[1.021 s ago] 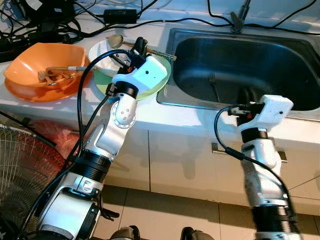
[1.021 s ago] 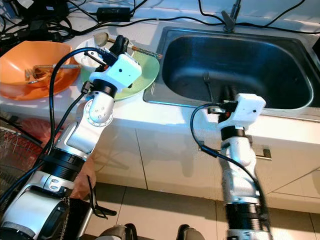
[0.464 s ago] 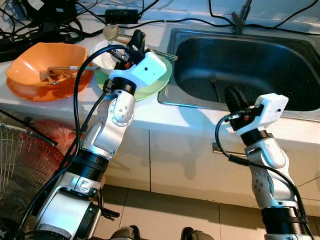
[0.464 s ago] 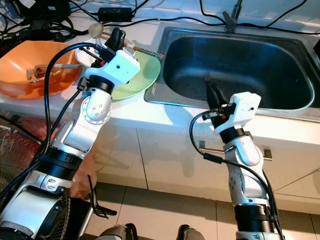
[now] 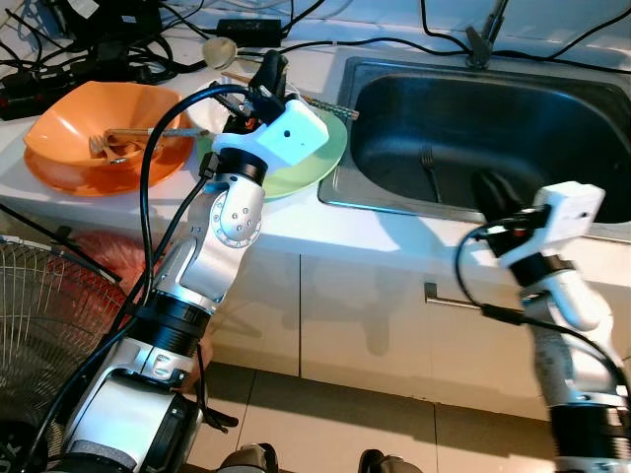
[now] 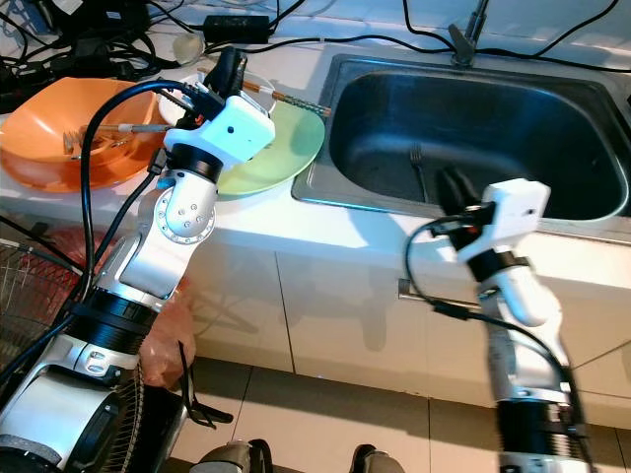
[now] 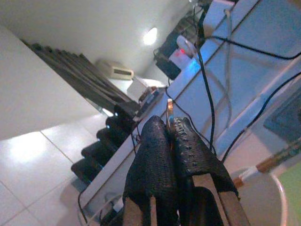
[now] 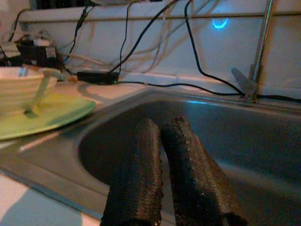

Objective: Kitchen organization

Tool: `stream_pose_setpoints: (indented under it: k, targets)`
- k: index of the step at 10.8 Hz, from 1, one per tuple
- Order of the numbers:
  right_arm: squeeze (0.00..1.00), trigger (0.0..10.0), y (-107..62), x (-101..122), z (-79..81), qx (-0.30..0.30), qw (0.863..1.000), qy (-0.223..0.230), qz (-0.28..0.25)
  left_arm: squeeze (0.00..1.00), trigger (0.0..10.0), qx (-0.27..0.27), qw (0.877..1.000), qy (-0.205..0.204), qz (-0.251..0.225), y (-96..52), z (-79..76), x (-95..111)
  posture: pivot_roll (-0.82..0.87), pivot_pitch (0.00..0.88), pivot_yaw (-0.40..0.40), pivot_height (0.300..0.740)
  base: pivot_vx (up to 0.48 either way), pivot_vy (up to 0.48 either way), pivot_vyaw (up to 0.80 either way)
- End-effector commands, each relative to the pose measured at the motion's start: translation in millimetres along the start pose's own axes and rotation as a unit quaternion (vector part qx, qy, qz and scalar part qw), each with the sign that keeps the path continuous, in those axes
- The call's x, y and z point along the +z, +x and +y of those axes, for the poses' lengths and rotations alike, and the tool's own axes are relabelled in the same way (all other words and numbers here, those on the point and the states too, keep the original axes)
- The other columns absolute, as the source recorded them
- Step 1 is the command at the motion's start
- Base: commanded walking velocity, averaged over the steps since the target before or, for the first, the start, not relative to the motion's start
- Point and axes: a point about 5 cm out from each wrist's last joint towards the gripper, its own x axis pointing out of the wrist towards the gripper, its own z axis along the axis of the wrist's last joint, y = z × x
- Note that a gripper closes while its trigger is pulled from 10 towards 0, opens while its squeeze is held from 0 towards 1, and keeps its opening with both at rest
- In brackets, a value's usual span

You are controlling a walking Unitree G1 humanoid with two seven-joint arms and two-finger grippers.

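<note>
Spoon (image 5: 219,51) is what I have in the left gripper (image 5: 268,74): its pale bowl sticks out past the fingertips toward the back of the counter, over the tangle of black cables (image 5: 118,44), and in the left wrist view a thin metal sliver (image 7: 169,108) shows pinched between the two black fingers (image 7: 153,155), which are pressed together on it. The handle's long axis runs roughly along the fingers, so I judge any set-down will depend on how I tilt the wrist rather than on re-gripping. Just below the gripper sits the white bowl (image 6: 202,94) on the green plate (image 5: 315,163), with a brown-handled utensil (image 5: 325,103) lying across the plate's far edge toward the sink. To the robot's left is the orange bowl (image 5: 69,158) with a fork and other cutlery (image 5: 113,143) in it; it lies near the left arm and well apart from the right, so the left arm is the one placed to drop the spoon there. The steel sink (image 5: 592,128) lies to the right, with a fork (image 5: 429,168) on its floor. My right gripper (image 5: 490,190) hangs over the sink's near edge, fingers (image 8: 141,188) closed together and holding nothing, pointing into the basin.
</note>
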Motion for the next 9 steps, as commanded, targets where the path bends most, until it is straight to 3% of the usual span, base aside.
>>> stream_pose_setpoints:
  k: [1, 3, 4, 5, 6, 7, 8, 9]
  targets:
    - [0.00, 10.0, -0.8, 2.8, -4.0, 0.004, 1.000, -0.001, -0.004, 0.00, 0.0, 0.005, 0.999, 0.004, -0.041, 6.5, 7.2, 15.8, 0.05, 0.107, 0.006, 0.740, 0.000, 0.000, 0.00]
    - [0.00, 10.0, -1.0, 4.4, -11.0, 0.006, 1.000, -0.012, 0.000, 0.00, 0.0, 0.001, 0.994, -0.041, -0.103, 11.8, 9.8, 39.6, 0.05, 0.105, 0.005, 0.740, 0.000, 0.000, 0.00]
    - [0.00, 10.0, -0.1, 2.7, -9.1, 0.008, 1.000, -0.011, 0.001, 0.00, 2.7, -0.028, 0.982, -0.059, -0.177, 14.5, 3.8, 67.5, 0.06, 0.111, 0.004, 0.740, 0.000, 0.000, 0.00]
    - [0.00, 10.0, 0.7, 1.0, -5.5, 0.010, 1.000, -0.005, 0.000, 0.00, 10.0, -0.058, 0.970, -0.084, -0.221, 12.7, -4.3, 85.6, 0.06, 0.112, 0.005, 0.740, 0.000, 0.000, 0.00]
    - [0.00, 10.0, 1.2, -0.4, -2.7, 0.013, 1.000, -0.002, 0.001, 0.00, 10.0, -0.076, 0.960, -0.117, -0.245, 10.8, -10.2, 98.5, 0.06, 0.114, 0.005, 0.740, 0.000, 0.000, 0.00]
    - [0.00, 10.0, 2.4, -1.9, 0.1, 0.017, 1.000, 0.004, 0.000, 0.00, 10.0, -0.105, 0.938, -0.190, -0.270, 8.2, -22.1, 118.1, 0.06, 0.114, 0.004, 0.740, 0.000, 0.000, 0.00]
    - [0.00, 10.0, 3.4, -2.6, 1.4, 0.018, 1.000, 0.006, 0.000, 0.00, 10.0, -0.132, 0.922, -0.255, -0.260, 6.8, -38.5, 124.3, 0.06, 0.114, 0.003, 0.740, 0.000, 0.000, 0.00]
    - [0.00, 10.0, 3.4, -2.7, 2.0, 0.019, 1.000, 0.007, 0.000, 0.00, 10.0, -0.147, 0.917, -0.276, -0.245, 4.9, -48.4, 122.5, 0.05, 0.118, 0.003, 0.740, 0.000, 0.000, 0.00]
